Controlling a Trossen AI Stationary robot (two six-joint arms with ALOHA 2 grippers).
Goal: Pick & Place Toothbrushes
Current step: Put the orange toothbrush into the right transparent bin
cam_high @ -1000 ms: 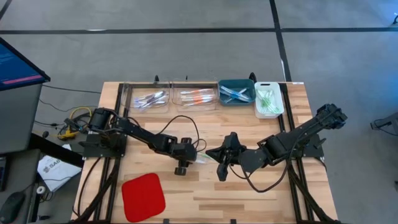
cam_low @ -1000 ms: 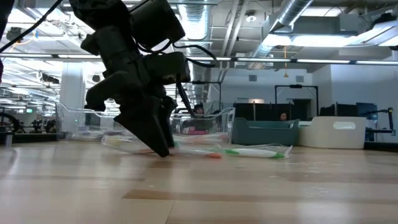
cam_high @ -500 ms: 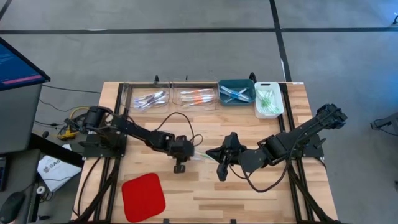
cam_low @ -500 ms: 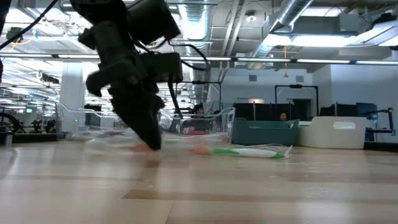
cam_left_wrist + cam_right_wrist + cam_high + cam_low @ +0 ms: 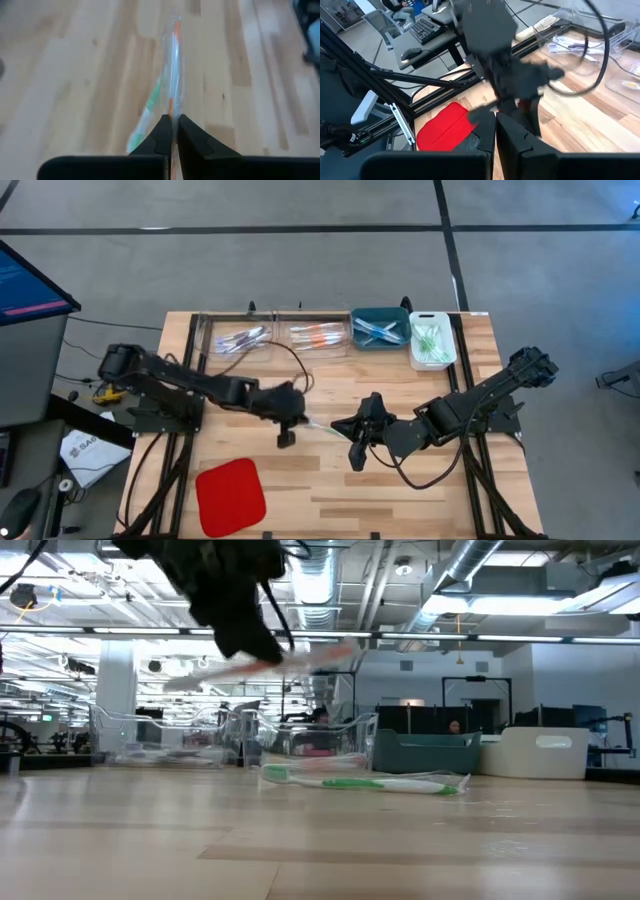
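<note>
Left gripper clamped on an orange-accented toothbrush, raised above the table; right gripper closed, empty, mid-table

Worktop is light wood planks; the pad on it is plain red. Bins: two clear, one teal, one white. Lifted toothbrush clear with orange accents, lying toothbrush green and white.

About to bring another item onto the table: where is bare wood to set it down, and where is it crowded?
Bare wood lies near the front edge, between the red pad and the right arm. A free band also runs between the four bins and the arms. The centre is crowded: the left gripper holds an orange toothbrush above a green toothbrush, facing the right gripper.
</note>
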